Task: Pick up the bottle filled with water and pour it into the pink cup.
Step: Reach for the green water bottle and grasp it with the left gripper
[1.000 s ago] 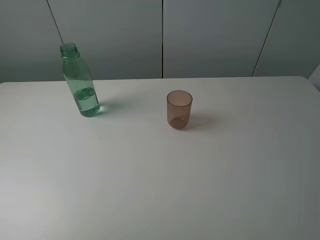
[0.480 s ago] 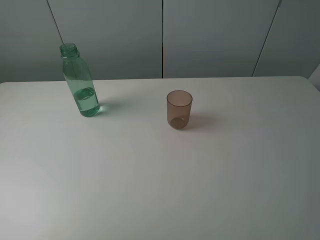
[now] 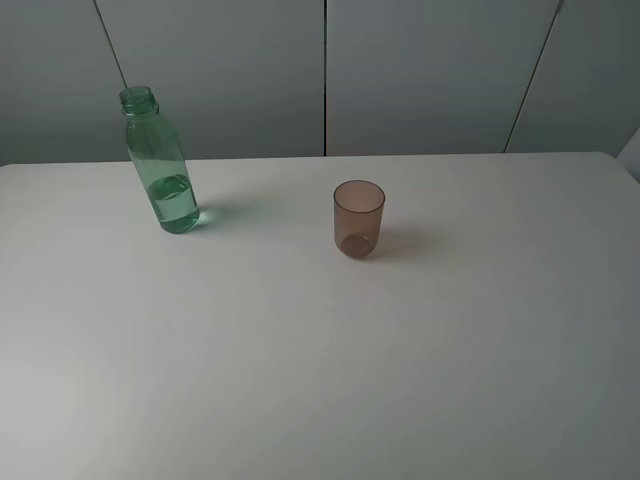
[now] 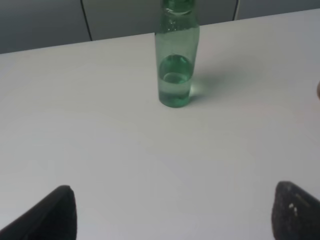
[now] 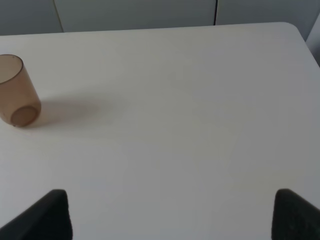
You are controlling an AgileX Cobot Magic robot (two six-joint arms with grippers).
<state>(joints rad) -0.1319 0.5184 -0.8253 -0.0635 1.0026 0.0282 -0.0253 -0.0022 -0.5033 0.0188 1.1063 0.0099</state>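
The green transparent bottle [image 3: 160, 165] stands upright at the back left of the white table [image 3: 320, 350], capless, with water in its lower part; it also shows in the left wrist view [image 4: 176, 55]. The pink cup [image 3: 358, 219] stands upright and empty near the table's middle, and shows at the edge of the right wrist view [image 5: 15, 97]. My left gripper [image 4: 175, 215] is open and empty, well short of the bottle. My right gripper [image 5: 170, 215] is open and empty, far from the cup. Neither gripper shows in the exterior high view.
Grey wall panels [image 3: 420, 70] stand behind the table's far edge. The table's rounded far right corner [image 5: 295, 30] shows in the right wrist view.
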